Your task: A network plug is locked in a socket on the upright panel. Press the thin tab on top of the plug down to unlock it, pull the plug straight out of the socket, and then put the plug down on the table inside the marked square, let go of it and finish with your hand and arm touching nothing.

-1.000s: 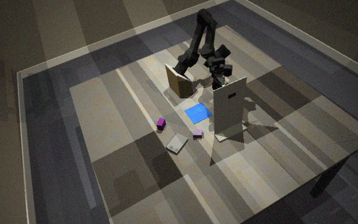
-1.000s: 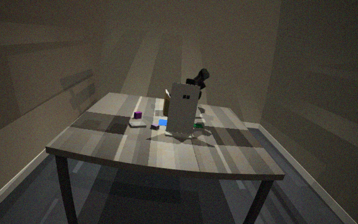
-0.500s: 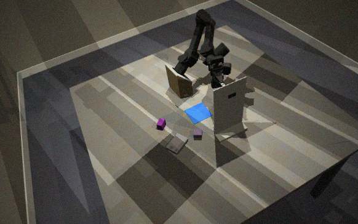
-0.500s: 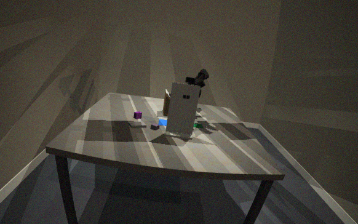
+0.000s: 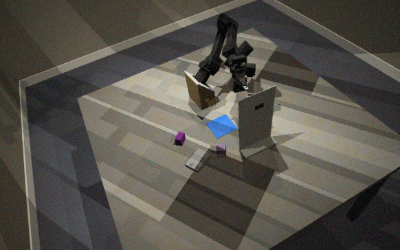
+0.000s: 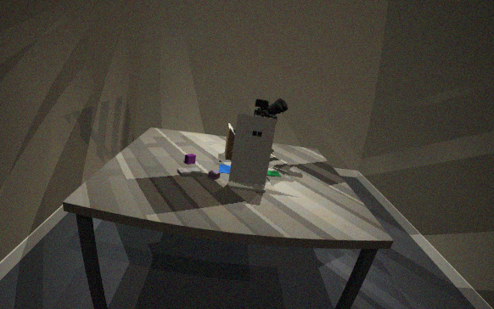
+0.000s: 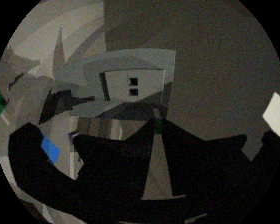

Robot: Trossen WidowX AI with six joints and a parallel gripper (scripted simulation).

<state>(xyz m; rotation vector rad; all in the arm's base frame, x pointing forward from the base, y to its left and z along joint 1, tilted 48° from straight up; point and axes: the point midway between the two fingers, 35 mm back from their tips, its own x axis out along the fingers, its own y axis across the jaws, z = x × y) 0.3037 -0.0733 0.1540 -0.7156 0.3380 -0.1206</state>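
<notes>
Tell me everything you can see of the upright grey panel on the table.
The upright panel is a flat, matte light-grey slab, taller than wide, standing vertical on a small foot plate that rests on the wooden table. Near its top sit two small dark rectangular socket openings, side by side. The blue marked square lies beside it. The gripper hangs behind its top edge; contact cannot be judged.

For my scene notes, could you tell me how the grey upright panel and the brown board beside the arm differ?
The grey panel is taller than the brown board. The grey panel is pale grey and has dark socket openings near its top; the brown board is tan and shows none. The grey panel stands right of the blue square in the top view, the brown board behind it by the arm's base. Both are flat slabs standing on the table.
</notes>
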